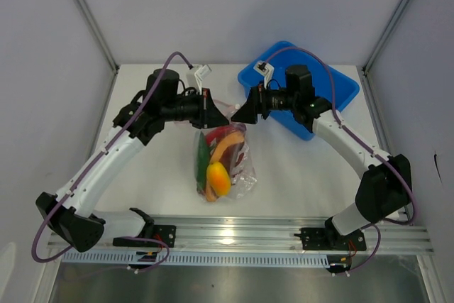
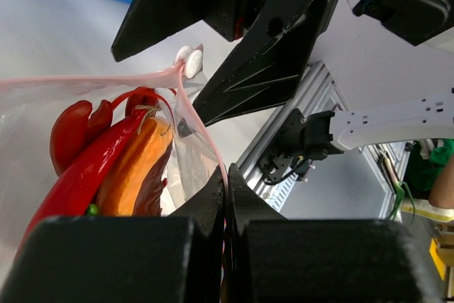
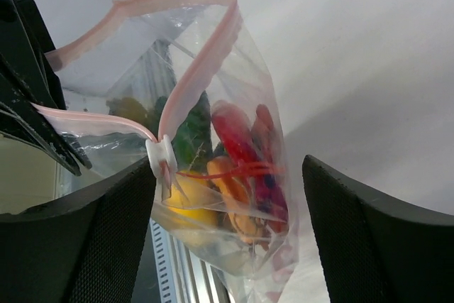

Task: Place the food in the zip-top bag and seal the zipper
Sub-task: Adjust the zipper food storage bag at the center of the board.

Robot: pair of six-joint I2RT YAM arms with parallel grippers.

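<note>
No text, label, brand name, number or sign is showing legibly in any of the three views.

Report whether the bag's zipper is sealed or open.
Open. The right wrist view shows the zipper's two pink tracks bowed apart beyond the white slider, leaving the zip-top bag's mouth gaping.

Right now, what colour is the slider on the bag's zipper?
White slider on a pink zipper; clearest in the right wrist view.
</note>
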